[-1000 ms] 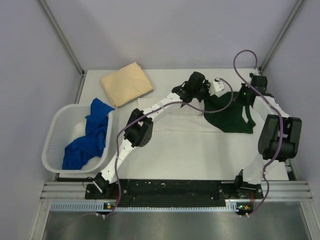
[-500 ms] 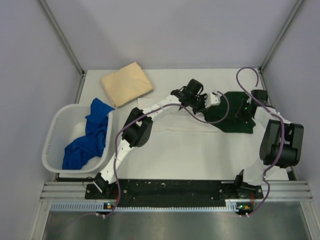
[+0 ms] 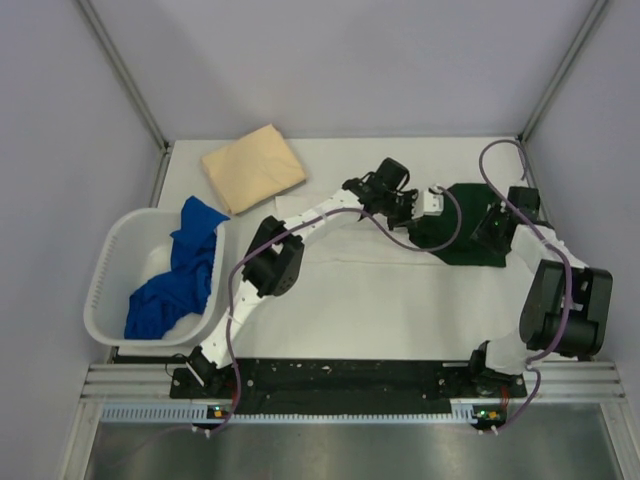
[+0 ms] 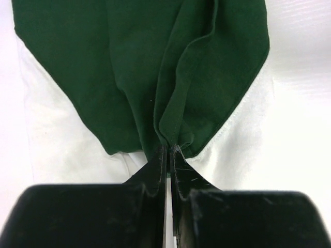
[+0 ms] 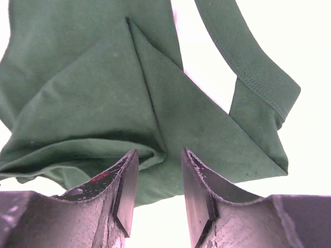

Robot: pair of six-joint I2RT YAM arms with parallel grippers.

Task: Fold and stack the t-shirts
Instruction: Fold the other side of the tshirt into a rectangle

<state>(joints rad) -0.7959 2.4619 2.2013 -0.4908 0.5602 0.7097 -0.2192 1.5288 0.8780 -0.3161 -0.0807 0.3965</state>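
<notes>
Left wrist cam: left claw (image 4: 166, 150) pinched tight on the green sleeve (image 4: 124, 72), right claw (image 5: 155, 178) spread apart. Cloth looks light and floppy, so grab hems.

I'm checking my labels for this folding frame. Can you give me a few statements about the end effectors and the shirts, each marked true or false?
1. The left end effector is pinched shut on the green cloth. True.
2. The right end effector is clamped shut. False: its fingers stand apart, just over the green cloth.
3. The tan t-shirt lies inside the white basket. False: it lies folded on the table, at the far left, outside the basket.
4. The blue t-shirts are in the white basket, with one draped over its rim. True.
</notes>
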